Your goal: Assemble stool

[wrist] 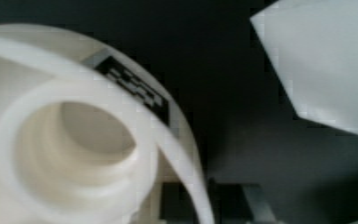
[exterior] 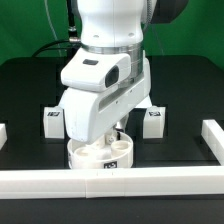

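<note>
Exterior view puts the seat disc (exterior: 100,152) at the middle of the tabletop's (exterior: 30,90) near edge, touching or just beside the front border rail (exterior: 150,182), sockets facing up; the gripper (exterior: 118,131) comes straight down onto its rim; in the wrist view that rim wall (wrist: 149,110), tag outward, runs down between the dark finger pads (wrist: 229,200), so the jaws look pinched narrow on the wall itself, one finger inside, one outside; being round, the seat has no long axis, and the grip crosses the wall radially; the nearer leg (exterior: 152,120) and the farther leg (exterior: 55,120) stand behind, toward the tabletop's centre, apart from the seat; a third is not in sight; I judge any shift of the seat must go along or away from the rail.
</note>
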`<state>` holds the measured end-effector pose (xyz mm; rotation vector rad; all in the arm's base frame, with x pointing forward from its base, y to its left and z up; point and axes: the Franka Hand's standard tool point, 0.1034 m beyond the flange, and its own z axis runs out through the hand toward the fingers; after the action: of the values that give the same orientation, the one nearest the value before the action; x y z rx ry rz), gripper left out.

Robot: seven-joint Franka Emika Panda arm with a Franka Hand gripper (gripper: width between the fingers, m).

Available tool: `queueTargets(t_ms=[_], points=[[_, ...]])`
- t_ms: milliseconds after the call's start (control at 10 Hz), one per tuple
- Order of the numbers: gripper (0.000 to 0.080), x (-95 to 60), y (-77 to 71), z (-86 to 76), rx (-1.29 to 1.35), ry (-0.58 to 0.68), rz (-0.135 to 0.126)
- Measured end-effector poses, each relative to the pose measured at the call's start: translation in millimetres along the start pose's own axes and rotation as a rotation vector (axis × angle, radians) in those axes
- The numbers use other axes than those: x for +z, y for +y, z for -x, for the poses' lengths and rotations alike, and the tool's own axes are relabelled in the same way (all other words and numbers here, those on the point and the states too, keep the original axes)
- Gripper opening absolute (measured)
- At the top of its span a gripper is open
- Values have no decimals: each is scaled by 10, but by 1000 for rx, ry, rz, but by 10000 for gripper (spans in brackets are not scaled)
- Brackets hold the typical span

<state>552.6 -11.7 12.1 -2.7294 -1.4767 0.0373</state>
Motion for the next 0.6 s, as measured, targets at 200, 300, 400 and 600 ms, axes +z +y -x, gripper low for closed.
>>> queueTargets(t_ms=[200, 300, 400, 600], points=[[29, -19, -170, -316, -62, 2, -8], [29, -26, -225, -442, -67, 6, -5], [29, -19, -300, -568, -68, 8, -7], [29, -5, -387, -787, -71, 14, -6]])
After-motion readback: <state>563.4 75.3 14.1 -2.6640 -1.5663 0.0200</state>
